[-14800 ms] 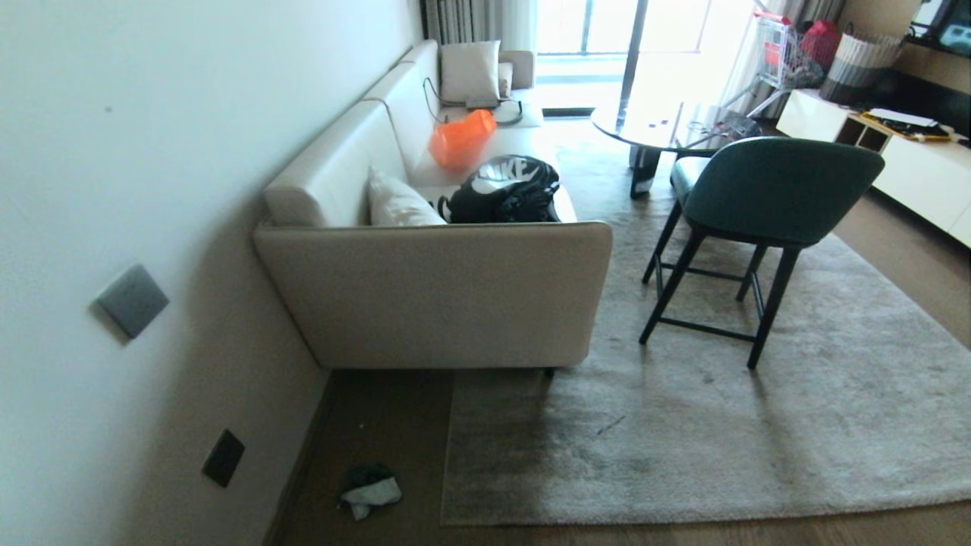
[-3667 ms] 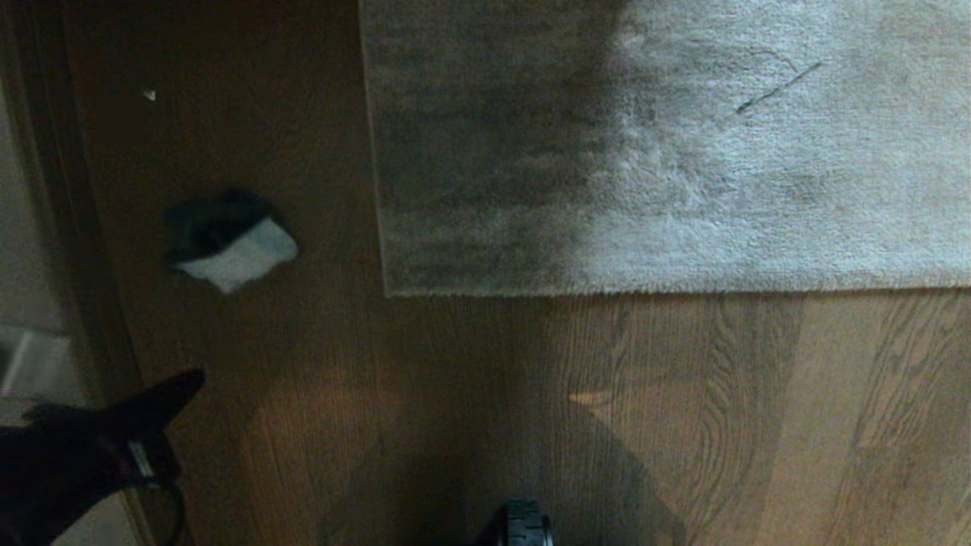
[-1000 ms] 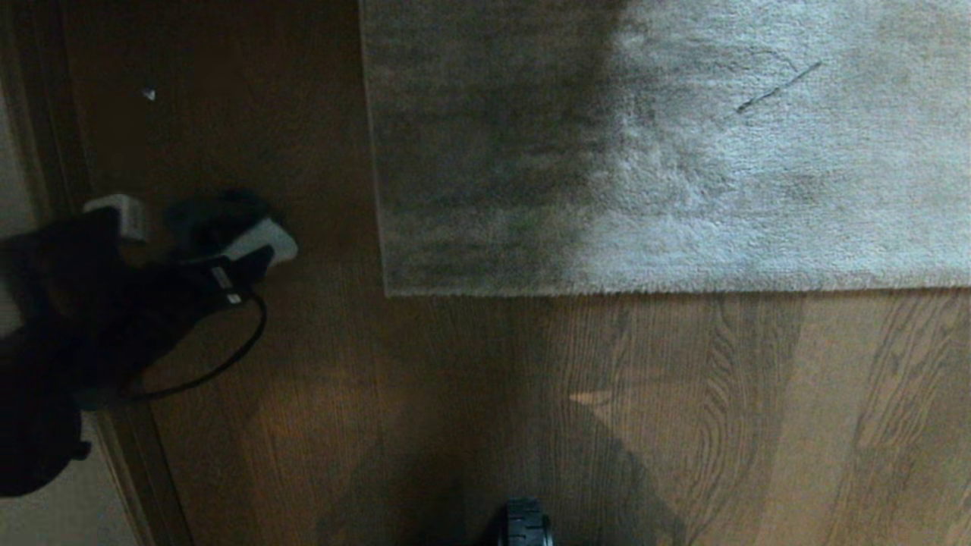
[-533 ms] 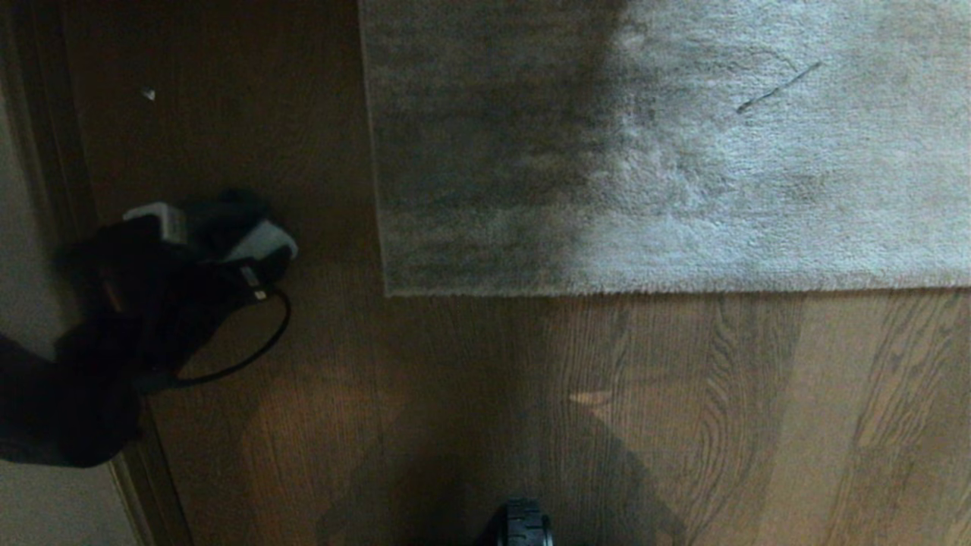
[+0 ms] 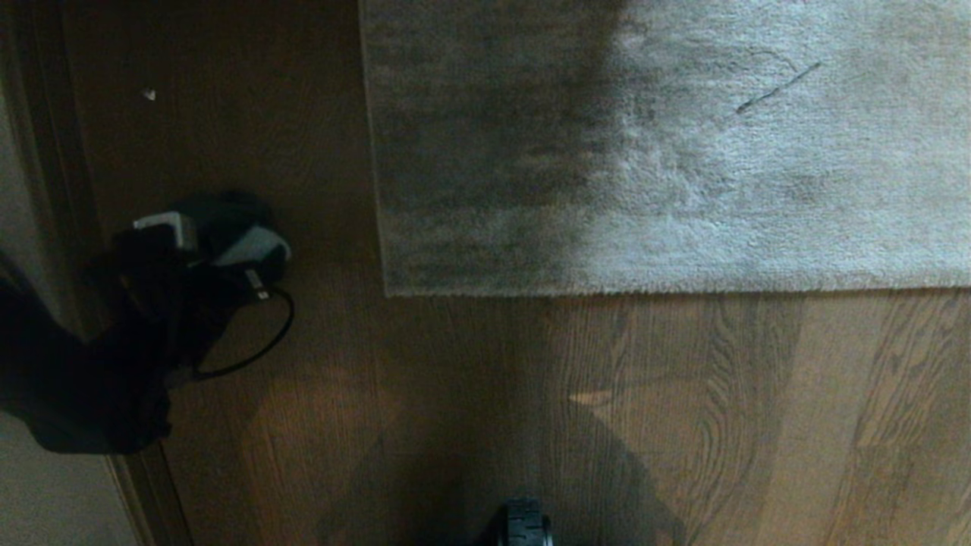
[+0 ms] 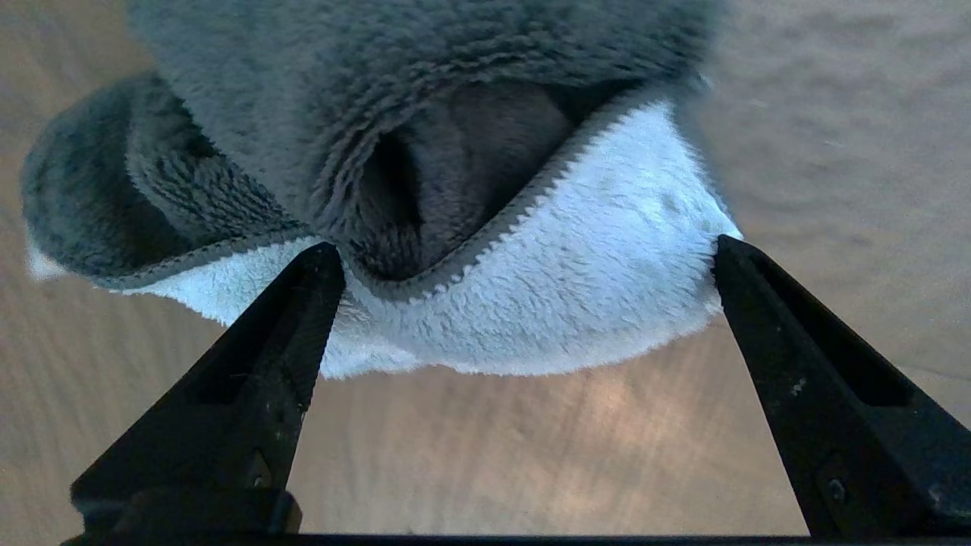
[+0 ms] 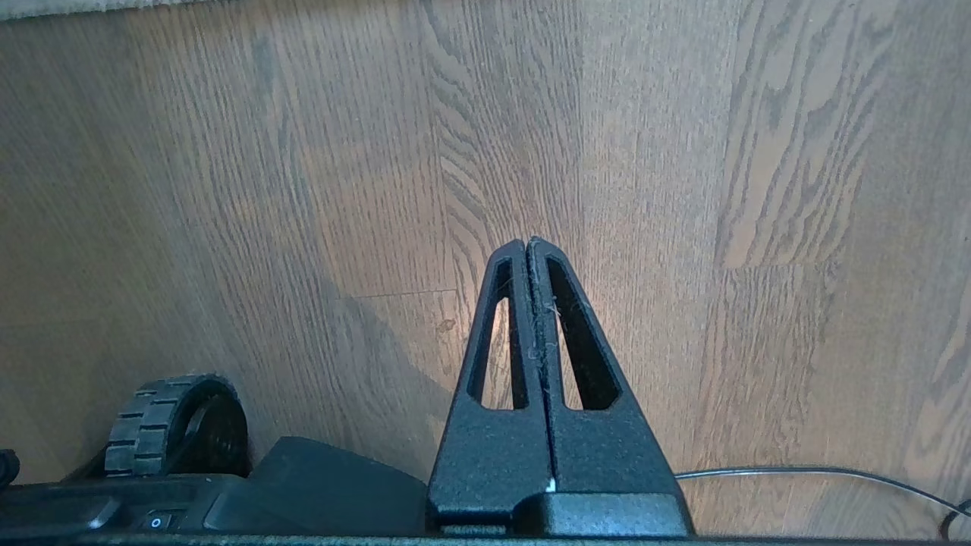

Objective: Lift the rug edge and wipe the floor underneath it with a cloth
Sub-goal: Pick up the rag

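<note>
I see the cloth crumpled on the floor left of the rug, by the baseboard: fluffy dark grey-green folds over a white underside. My left gripper straddles it, spread wide, gripping nothing. My right gripper hangs clenched, empty.

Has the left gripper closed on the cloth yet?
No: in the left wrist view the left gripper stands wide open, fingers either side of the cloth, which lies on the floor.
</note>
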Robot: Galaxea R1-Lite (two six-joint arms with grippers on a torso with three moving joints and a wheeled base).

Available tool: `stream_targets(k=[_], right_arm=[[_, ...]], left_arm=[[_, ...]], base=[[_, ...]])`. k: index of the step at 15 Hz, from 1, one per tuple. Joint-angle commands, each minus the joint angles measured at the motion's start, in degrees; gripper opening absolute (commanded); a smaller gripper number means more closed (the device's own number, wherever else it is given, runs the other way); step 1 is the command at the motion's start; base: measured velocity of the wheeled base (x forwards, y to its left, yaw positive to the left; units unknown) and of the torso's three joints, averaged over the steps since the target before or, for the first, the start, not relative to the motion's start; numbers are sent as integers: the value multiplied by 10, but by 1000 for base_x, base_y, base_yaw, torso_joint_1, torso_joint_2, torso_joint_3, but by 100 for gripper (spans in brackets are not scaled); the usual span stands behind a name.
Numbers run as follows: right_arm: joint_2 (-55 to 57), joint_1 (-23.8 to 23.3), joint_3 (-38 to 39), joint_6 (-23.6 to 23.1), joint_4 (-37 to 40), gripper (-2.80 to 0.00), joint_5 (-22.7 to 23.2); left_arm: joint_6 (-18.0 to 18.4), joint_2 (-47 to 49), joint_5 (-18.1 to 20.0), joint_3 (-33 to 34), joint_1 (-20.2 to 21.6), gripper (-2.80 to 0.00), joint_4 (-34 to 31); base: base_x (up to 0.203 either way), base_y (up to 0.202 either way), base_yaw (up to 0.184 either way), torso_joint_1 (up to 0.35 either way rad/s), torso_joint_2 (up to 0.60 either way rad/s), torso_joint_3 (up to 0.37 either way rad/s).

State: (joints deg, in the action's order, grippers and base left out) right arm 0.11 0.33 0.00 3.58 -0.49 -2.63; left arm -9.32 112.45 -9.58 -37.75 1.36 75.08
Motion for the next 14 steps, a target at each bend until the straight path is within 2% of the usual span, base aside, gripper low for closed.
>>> stream_targets(k=[1, 5, 6, 14], right_arm=[[0, 0, 0, 0, 0, -280, 0], [0, 0, 0, 0, 0, -280, 0], [0, 0, 0, 0, 0, -280, 0], [0, 0, 0, 0, 0, -280, 0]], left_arm=[[4, 23, -1, -1, 11, 0, 16], [16, 27, 0, -1, 12, 0, 25], [16, 27, 0, 0, 12, -280, 25], [17, 26, 0, 3, 12, -280, 27]], base=[[0, 0, 0, 0, 0, 0], [0, 0, 0, 0, 0, 0], [0, 0, 0, 0, 0, 0], [0, 0, 0, 0, 0, 0]])
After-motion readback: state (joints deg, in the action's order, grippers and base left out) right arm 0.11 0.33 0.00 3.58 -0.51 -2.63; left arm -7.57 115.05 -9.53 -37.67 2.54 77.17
